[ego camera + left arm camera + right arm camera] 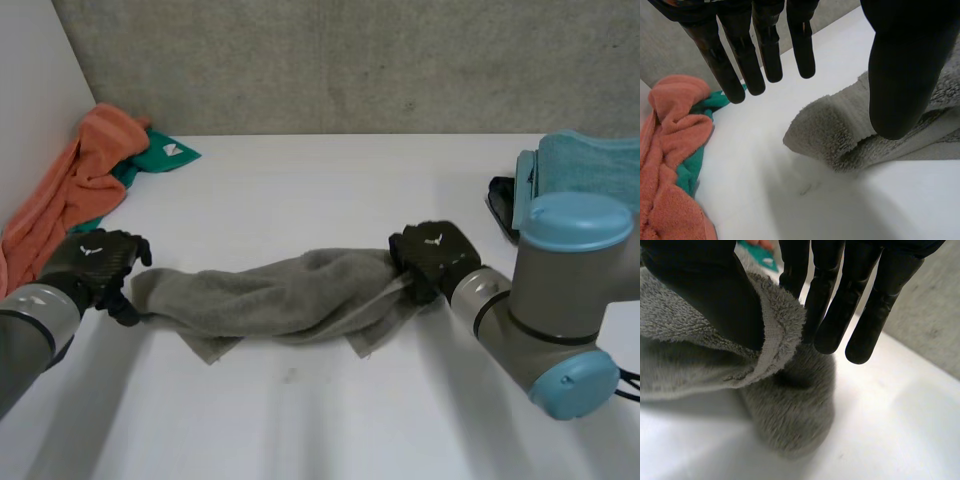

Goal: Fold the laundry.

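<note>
Up close, right hand (715, 295) pinching grey towel (790, 410)

- The grey towel (790, 405) runs out of the right wrist view past the thumb of the right hand (705, 285). That thumb pinches the hem against the fingers (832, 315) and covers the cloth under it.
- The left hand (900, 65) has its thumb over part of the towel's end.
- The green cloth (160, 158), beyond the left fingertips, lies mostly under the orange towel (75, 185); its white mark is too small to read.
- The teal towel (590, 165) is cut off at the head view's edge, and the black object (500, 205) beside it is half hidden.
</note>
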Robot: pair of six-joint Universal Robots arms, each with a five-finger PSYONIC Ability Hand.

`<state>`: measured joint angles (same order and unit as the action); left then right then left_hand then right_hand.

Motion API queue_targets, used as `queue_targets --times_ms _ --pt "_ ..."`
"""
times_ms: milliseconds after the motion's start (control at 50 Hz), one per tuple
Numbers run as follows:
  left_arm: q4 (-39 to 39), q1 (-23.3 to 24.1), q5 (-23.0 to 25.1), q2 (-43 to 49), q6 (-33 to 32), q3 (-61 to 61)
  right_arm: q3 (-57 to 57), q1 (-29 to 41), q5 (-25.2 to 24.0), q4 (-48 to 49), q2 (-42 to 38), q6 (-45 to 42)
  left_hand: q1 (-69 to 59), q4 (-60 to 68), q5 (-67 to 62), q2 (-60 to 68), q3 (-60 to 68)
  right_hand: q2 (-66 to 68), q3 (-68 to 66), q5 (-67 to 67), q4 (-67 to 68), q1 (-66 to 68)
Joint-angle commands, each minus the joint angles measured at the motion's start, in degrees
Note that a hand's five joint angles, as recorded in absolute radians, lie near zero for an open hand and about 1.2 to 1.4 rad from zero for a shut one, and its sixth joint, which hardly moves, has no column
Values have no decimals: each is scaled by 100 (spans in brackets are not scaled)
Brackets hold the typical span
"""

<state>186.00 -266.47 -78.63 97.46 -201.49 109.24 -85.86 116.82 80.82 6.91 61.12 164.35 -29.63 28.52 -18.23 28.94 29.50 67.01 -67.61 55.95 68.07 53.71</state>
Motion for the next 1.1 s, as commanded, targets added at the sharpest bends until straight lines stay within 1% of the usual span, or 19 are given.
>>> queue_targets --times_ms 20,100,120,200,320,420,500,520,580,600,660,680,720,740,800,820,900,1000,1100 --pt "24 -598 944 316 5 -25 69 -159 -13 -242 462 97 -211 322 -351 280 224 1299 -1239 1405 1193 2629" --pt "24 -643 1279 545 -13 -60 157 -221 -22 -453 498 106 -245 356 -385 314 258 1299 -1239 1405 1193 2629" --pt "32 -643 1297 598 -13 -61 175 -230 -22 -480 498 106 -262 373 -402 331 274 1299 -1239 1405 1193 2629" --pt "120 -634 1288 940 -21 -192 201 -248 -22 -620 506 106 -312 423 -452 381 325 1299 -1239 1405 1193 2629" --pt "313 -581 1288 1205 -74 -315 201 -230 -13 -647 498 97 -446 558 -587 515 459 1299 -1239 1405 1193 2629" --pt "568 -520 1227 1442 -311 -473 201 -239 -22 -673 524 53 -1017 1129 -1158 1087 1030 1299 -1239 1405 1193 2629" --pt "700 -292 1008 1627 -364 -640 227 -248 -31 -708 664 9 -2260 2371 -2400 2329 2273 1299 -1239 1405 1193 2629" --pt "700 -152 885 1671 -364 -719 245 -256 -22 -726 717 1 -3313 3424 -3453 3382 3325 1299 -1239 1405 1193 2629" --pt "700 42 656 1680 -364 -842 376 -318 -31 -936 918 -113 -5032 5143 -5173 5101 5045 1299 -1239 1405 1193 2629" --pt "692 156 473 1636 -347 -921 447 -344 -31 -1015 980 -175 -5037 5148 -5177 5106 5050 1299 -1239 1405 1193 2629" --pt "639 280 199 1461 -312 -1018 858 -449 -31 -1427 1261 -516 -5037 5148 -5177 5106 5050 1299 -1239 1405 1193 2629" --pt "595 350 68 1060 -285 -1080 982 -485 -31 -1551 1349 -623 -5037 5148 -5177 5106 5050 1299 -1239 1405 1193 2629" --pt "516 394 -3 549 -224 -1107 1237 -572 -31 -1754 1490 -816 -5037 5148 -5177 5106 5050 1299 -1239 1405 1193 2629" --pt "429 421 -21 120 -93 -1159 1543 -599 -13 -1920 1613 -991 -5037 5148 -5177 5106 5050 1299 -1239 1405 1193 2629" --pt "262 438 -21 -480 180 -1308 2063 -591 4 -2167 1780 -1203 -5037 5148 -5177 5106 5050 1299 -1239 1405 1193 2629" --pt "130 438 -21 -761 381 -1474 2413 -590 13 -2368 1842 -1291 -5037 5148 -5177 5106 5050 1299 -1239 1405 1193 2629" --pt "-256 386 14 -1114 821 -1765 3248 -617 -4 -2930 1869 -1327 -5037 5148 -5177 5106 5050 1299 -1239 1405 1193 2629" --pt "-460 429 5 -905 910 -1854 3629 -547 13 -3292 1685 -1344 -5037 5148 -5177 5106 5050 1299 -1239 1405 1193 2629" --pt "-583 517 -65 -220 919 -2011 3559 -459 13 -3337 1096 -1344 -5037 5148 -5177 5106 5050 1299 -1239 1405 1193 2629"
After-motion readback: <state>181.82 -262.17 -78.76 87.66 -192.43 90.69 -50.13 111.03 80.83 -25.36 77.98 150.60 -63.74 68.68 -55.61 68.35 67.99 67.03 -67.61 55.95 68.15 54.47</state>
